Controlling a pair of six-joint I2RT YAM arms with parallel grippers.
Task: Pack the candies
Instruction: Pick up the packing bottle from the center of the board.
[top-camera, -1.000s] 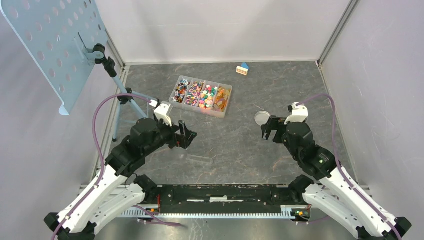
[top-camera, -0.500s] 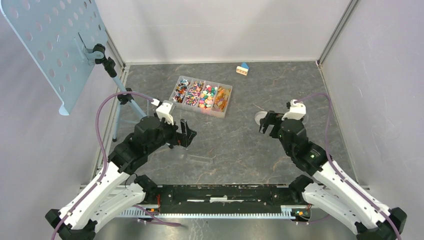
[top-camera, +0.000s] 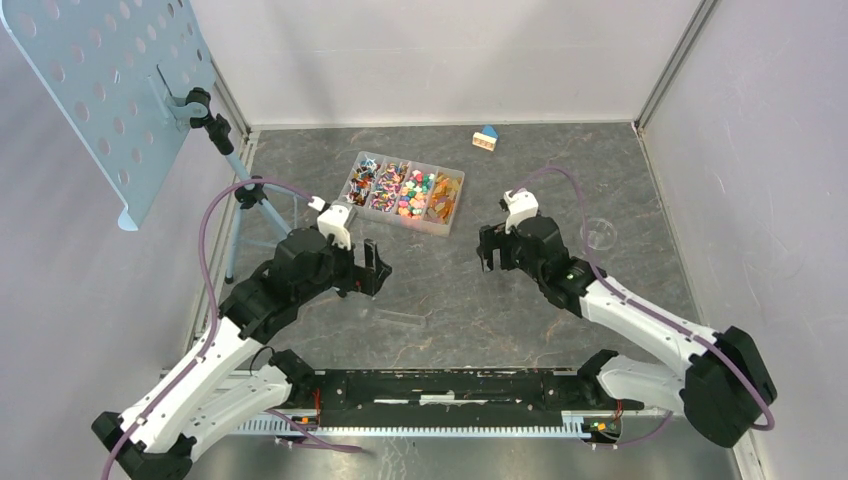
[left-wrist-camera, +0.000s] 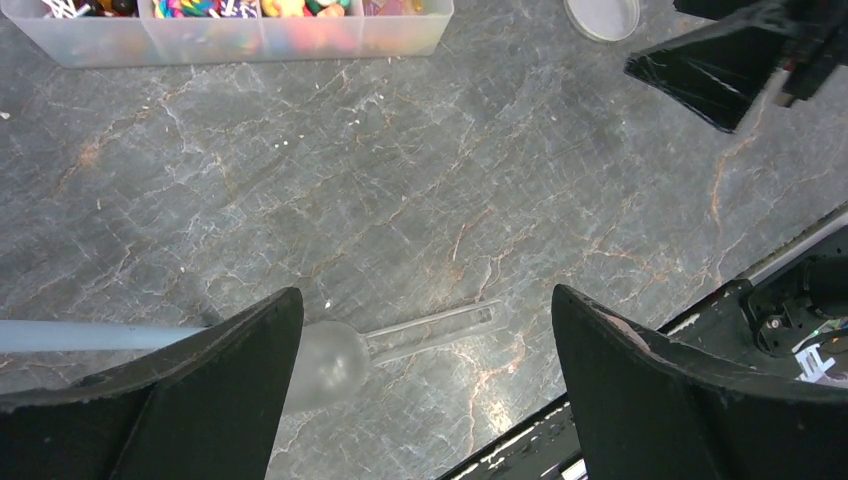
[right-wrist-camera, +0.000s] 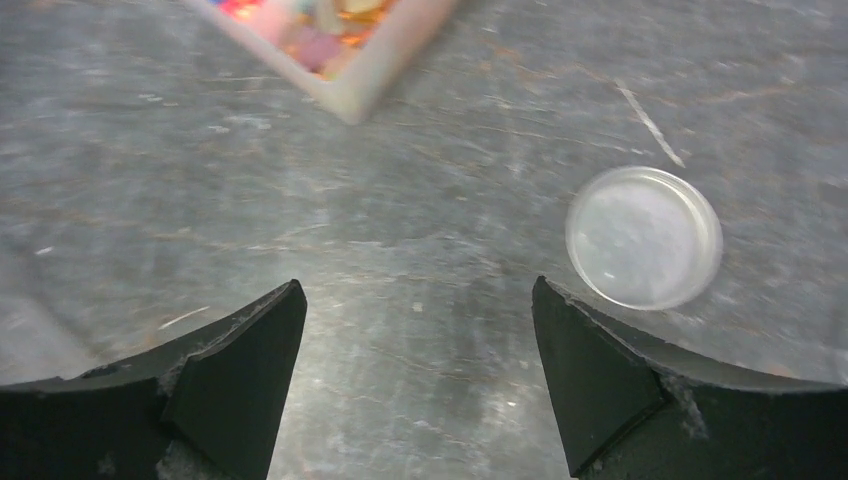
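The right arm (top-camera: 640, 315) has swung inward across the desk (top-camera: 450, 300). Its jaws, wide apart, have gone from just beside the round disc (right-wrist-camera: 643, 237) to a spot near the right end of the compartment tray (top-camera: 403, 192), and from above the arm now covers that disc. A clear ring (top-camera: 598, 235), earlier under the wrist, lies uncovered. The left arm (top-camera: 300, 270) has barely moved.

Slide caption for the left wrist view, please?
Open left gripper hovers over a clear scoop on the grey table, candies in their tray beyond.
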